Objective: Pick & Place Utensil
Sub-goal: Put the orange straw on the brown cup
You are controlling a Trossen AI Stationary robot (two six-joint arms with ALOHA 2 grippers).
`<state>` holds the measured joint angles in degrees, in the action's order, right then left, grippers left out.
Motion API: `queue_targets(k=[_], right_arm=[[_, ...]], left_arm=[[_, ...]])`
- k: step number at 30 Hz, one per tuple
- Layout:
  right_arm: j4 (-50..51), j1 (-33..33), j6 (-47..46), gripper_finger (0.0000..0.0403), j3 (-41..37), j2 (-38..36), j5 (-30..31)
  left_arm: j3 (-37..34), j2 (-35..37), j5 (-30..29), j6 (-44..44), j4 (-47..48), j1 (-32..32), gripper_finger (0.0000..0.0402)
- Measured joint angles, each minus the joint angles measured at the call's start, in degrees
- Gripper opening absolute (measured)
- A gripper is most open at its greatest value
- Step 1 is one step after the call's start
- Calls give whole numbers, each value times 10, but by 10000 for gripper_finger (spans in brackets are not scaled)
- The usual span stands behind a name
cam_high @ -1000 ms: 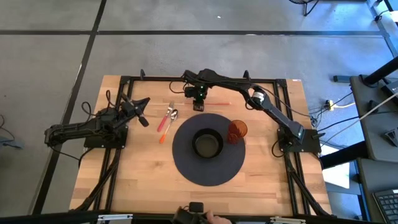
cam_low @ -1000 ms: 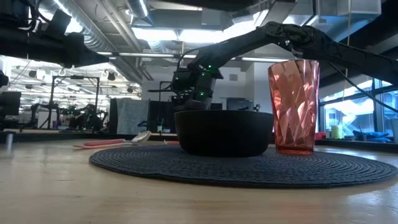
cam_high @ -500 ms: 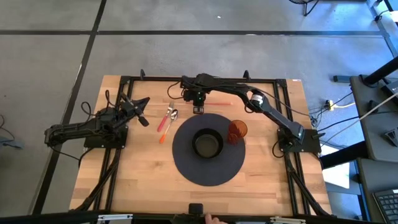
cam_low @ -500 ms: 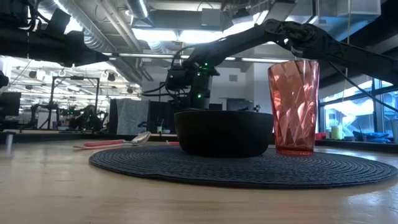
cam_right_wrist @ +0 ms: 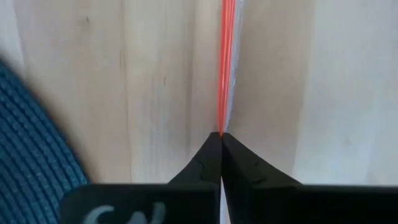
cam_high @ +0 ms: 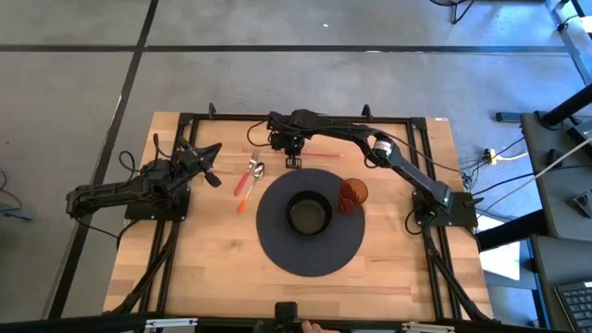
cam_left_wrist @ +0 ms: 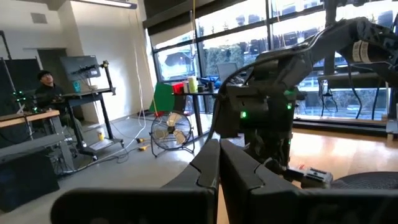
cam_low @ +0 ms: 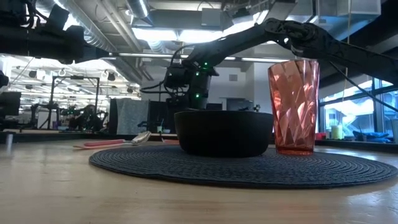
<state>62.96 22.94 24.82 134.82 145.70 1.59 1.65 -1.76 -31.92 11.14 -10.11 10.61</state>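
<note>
From above, I see the right gripper [cam_high: 293, 161] at the far edge of the round dark woven placemat [cam_high: 277, 242], with a thin orange-handled utensil [cam_high: 326, 154] lying on the light wooden table [cam_high: 203, 259] just beside it. The left gripper [cam_high: 210, 176] waits at the table's left side, near a spoon with an orange handle and a fork with a pink-red one. A black bowl [cam_high: 308, 214] and a faceted red plastic tumbler [cam_high: 352, 195] stand on the placemat.

At table height, I see the right gripper [cam_low: 186, 84] behind the bowl [cam_low: 224, 132], the tumbler [cam_low: 293, 106] just beside the bowl.

Left wrist view: the fingers [cam_left_wrist: 239, 177] meet, closed on nothing.

Right wrist view: the fingers [cam_right_wrist: 214, 155] are pressed together where the orange-handled utensil [cam_right_wrist: 225, 68] ends; I cannot tell whether they pinch it.
</note>
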Motion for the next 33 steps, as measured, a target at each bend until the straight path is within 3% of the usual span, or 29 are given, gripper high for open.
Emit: queue_targets(k=[7,12,18,22,28,33], right_arm=[[-20,-14,-7,1,2,-111,-8],[-23,-35,-46,1,1,-195,-83],[-35,-63,-53,1,2,-314,-167],[-39,-82,-66,1,1,-379,-178],[-30,-144,-114,0,2,-468,-185],[-29,-220,-119,0,-37,-528,-129]], left_arm=[[0,0,0,-14,0,0,6],[0,0,0,-15,0,0,6],[0,0,65,-155,-1,0,6],[0,0,96,-171,-23,0,6],[-11,0,56,-195,-68,0,6],[-12,-1,123,-205,24,0,6]])
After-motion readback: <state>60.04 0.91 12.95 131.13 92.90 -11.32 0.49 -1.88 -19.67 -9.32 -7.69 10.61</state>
